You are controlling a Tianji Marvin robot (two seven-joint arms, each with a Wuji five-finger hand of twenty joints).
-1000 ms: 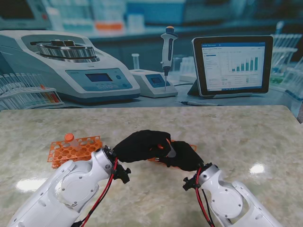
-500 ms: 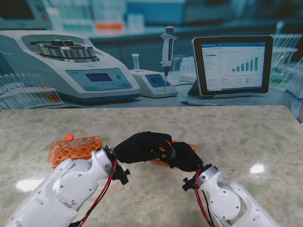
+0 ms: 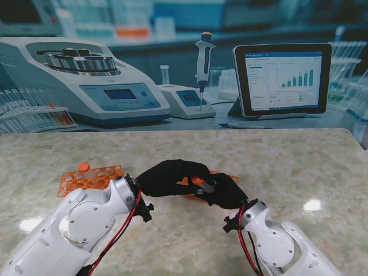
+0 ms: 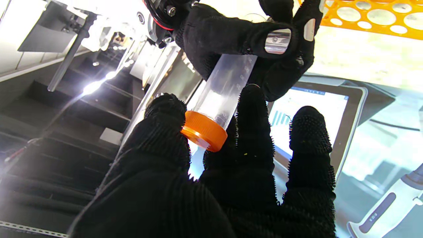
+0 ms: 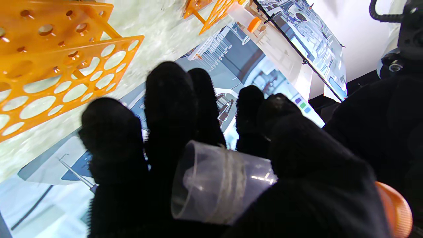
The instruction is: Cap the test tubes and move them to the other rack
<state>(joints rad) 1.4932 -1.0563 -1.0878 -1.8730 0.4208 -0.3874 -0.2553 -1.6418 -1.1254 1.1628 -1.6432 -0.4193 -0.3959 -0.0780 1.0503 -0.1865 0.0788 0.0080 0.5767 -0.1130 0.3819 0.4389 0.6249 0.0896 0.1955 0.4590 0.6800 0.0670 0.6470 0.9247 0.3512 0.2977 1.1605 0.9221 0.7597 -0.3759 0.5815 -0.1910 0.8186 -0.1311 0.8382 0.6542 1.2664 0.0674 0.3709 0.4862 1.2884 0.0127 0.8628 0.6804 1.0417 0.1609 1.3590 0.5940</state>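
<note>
With the right hand (image 4: pixel 264 49) clamped on the tube (image 4: pixel 221 89) above the bench, over the right-hand rack, and the left hand (image 4: pixel 211 172) opening around its orange cap (image 4: pixel 203 130), keep both coaxial while twisting, lest threads cross.

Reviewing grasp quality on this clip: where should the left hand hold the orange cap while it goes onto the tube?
By its ribbed rim, thumb opposite fingers, coming end-on along the tube: the orange cap is a short disc, and the right hand already holds the tube's other end.
</note>
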